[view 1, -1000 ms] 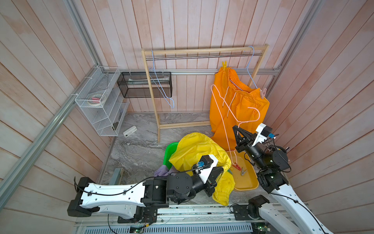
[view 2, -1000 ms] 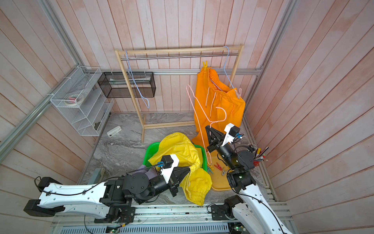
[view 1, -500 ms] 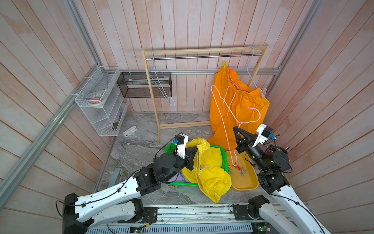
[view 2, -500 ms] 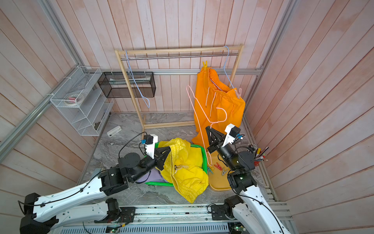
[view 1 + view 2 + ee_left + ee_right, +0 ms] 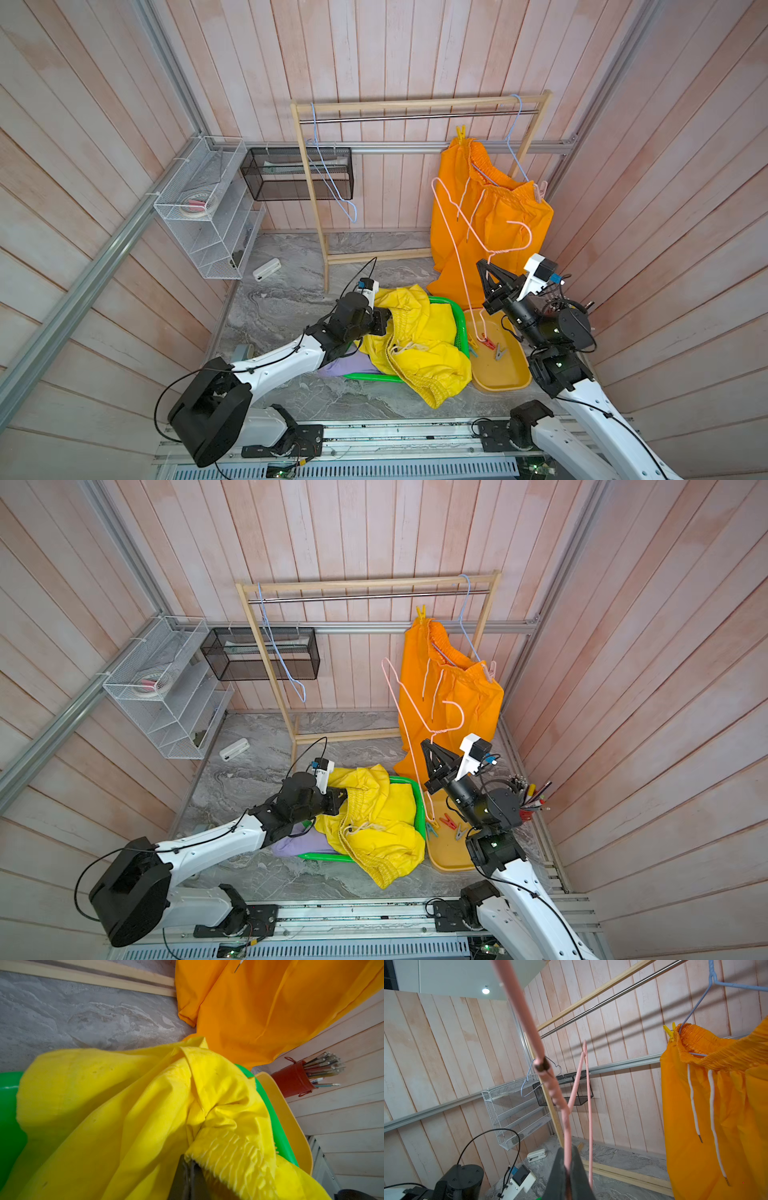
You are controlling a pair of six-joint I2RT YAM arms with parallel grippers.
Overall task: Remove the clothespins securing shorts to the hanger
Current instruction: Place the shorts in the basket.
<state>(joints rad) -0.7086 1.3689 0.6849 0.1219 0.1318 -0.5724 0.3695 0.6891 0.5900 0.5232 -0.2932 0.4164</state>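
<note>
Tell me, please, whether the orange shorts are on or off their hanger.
On: the orange shorts hang from the blue hanger, a yellow clothespin clipped at the waistband.

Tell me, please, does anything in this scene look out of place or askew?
Yes. The yellow shorts hang half out of the green basket, spilling onto the floor. The orange shorts hang crooked: their blue hanger tilts steeply, with a yellow clothespin at the high end.
</note>
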